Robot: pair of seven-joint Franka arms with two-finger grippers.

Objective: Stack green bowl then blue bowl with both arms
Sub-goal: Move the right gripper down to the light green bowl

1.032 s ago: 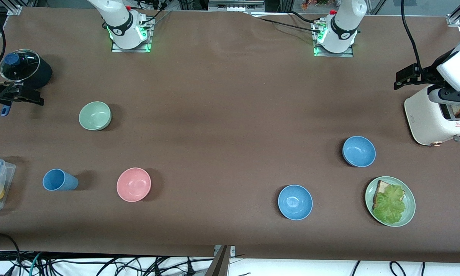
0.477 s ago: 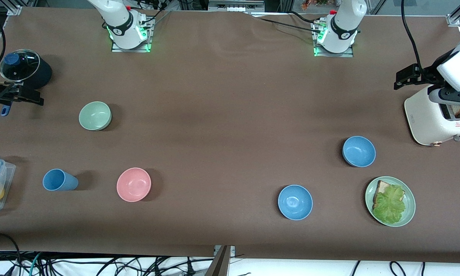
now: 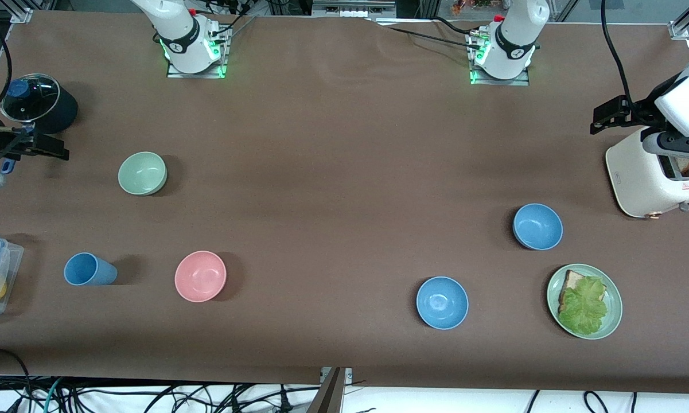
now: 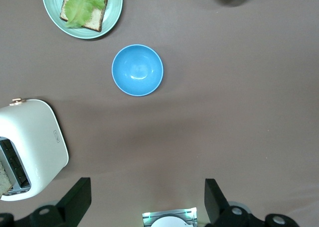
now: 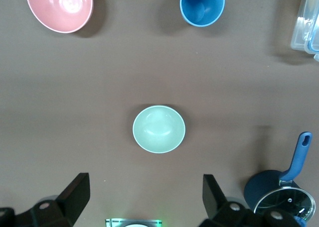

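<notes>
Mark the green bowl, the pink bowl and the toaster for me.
green bowl (image 3: 142,172), front view, middle of its inside.
pink bowl (image 3: 200,276), front view, middle of its inside.
toaster (image 3: 642,182), front view, its white side wall.

Your left gripper (image 4: 144,202) hangs high over the table, near the toaster (image 3: 654,178), its fingers (image 4: 75,199) spread wide. Your right gripper (image 5: 144,199) hangs high near the lidded pot (image 3: 34,103), fingers (image 5: 214,192) likewise spread, holding nothing.
</notes>
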